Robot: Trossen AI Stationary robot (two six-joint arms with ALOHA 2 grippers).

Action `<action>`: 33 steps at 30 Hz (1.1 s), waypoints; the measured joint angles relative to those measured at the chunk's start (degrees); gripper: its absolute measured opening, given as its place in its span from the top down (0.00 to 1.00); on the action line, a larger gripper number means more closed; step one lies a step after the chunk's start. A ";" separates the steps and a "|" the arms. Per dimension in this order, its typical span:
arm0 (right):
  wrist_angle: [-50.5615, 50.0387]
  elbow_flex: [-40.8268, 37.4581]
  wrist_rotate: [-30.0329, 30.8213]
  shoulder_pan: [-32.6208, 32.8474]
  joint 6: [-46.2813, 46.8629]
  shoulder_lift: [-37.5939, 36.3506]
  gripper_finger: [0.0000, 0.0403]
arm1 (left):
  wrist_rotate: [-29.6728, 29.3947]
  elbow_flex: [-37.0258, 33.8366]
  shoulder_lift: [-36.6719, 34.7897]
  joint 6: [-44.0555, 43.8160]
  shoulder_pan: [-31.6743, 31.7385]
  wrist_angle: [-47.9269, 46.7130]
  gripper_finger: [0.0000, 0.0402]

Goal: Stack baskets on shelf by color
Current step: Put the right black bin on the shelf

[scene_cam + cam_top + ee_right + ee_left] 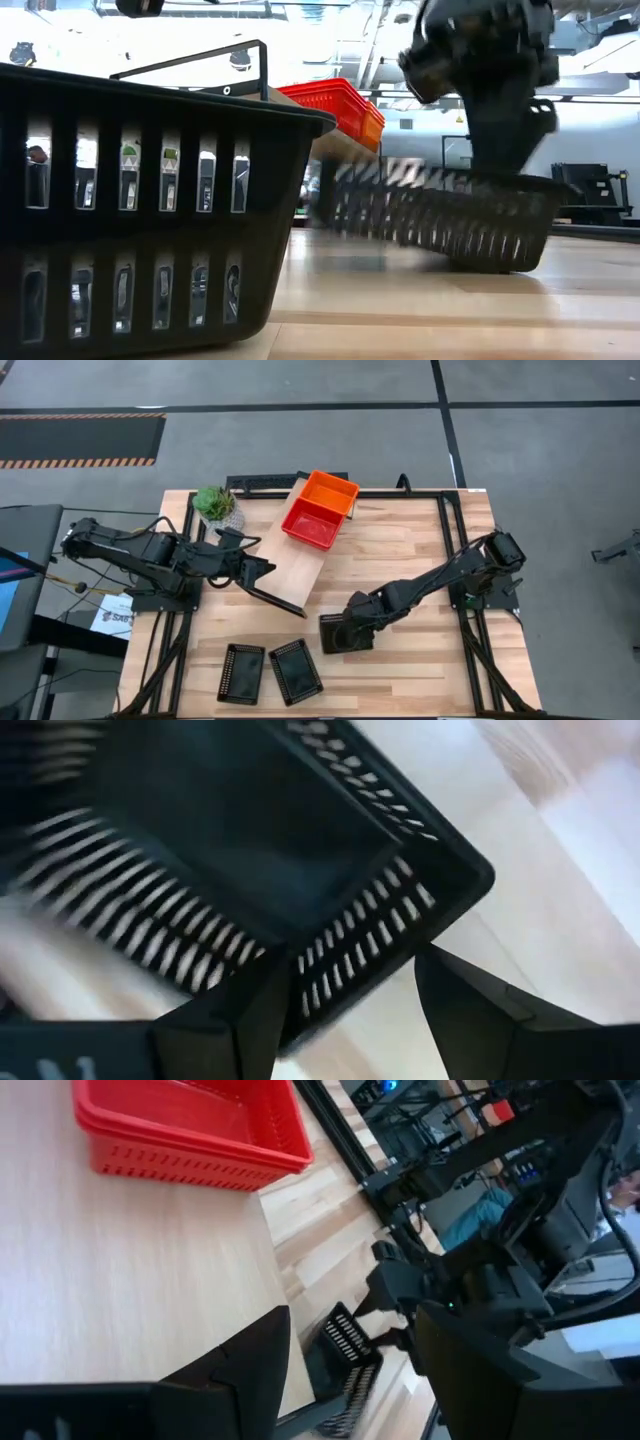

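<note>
— Where is the black basket [332, 638] lying now?

— It is lying on the slatted tabletop [400, 550], close to the shelf [285, 565], and in the low view it is sitting tilted, not flat. I am keeping the right pincer [352, 622] over its corner, with the fingers released and standing astride the mesh wall. Nothing is clenched yet, I think.

— Why at the corner?

— I am judging that the thin wall gives something to pinch there, where the middle gives nothing.

— And the shelf?

— The red stack [312, 523] and the orange stack [330, 492] are sitting side by side at its far end, touching. So the near end is staying bare for black, it seems.

— The other arm?

— The left pincer [268, 570] is hanging over that bare near end, released and empty. The two other black baskets [241, 672] are waiting together near the front edge.
</note>
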 joint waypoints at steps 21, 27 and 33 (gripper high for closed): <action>5.68 0.80 1.45 0.65 20.38 -0.11 0.40 | 2.83 -0.02 -3.51 7.26 0.39 -4.82 0.49; 2.42 5.01 2.46 1.04 22.02 -0.11 0.40 | 1.98 -0.03 -5.90 9.73 0.40 -6.46 0.49; -4.58 6.46 3.65 1.85 25.13 0.01 0.40 | 0.78 -0.04 -8.29 10.70 0.42 -8.58 0.49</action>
